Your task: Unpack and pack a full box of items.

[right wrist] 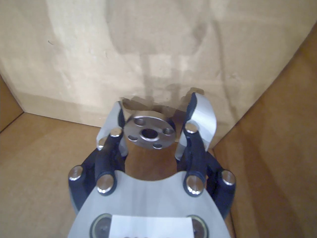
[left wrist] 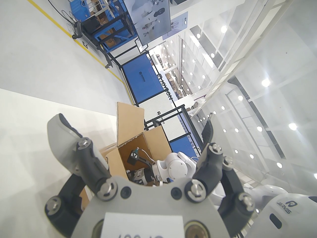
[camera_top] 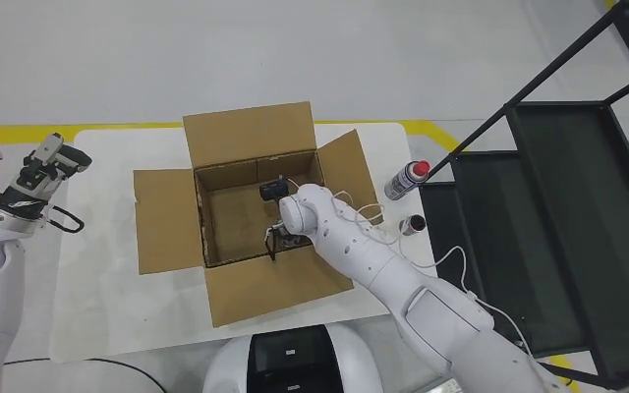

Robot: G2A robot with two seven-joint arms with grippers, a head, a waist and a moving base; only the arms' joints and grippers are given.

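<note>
Unpacking under way: my right pincer [right wrist: 157,103] straddles a steel flange [right wrist: 148,133] on the cardboard box [camera_top: 251,133] floor, not yet clamped. Next: squeeze, lift clear. My left pincer [camera_top: 44,162] hangs spread beside the box.

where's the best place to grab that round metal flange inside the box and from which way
Take the flange by its round rim, at two opposite points, coming toward its holed face. The disc is flat, so the rim gives opposed contact, and the box wall close behind likely blocks that side. The right hand is lined up this way.
</note>
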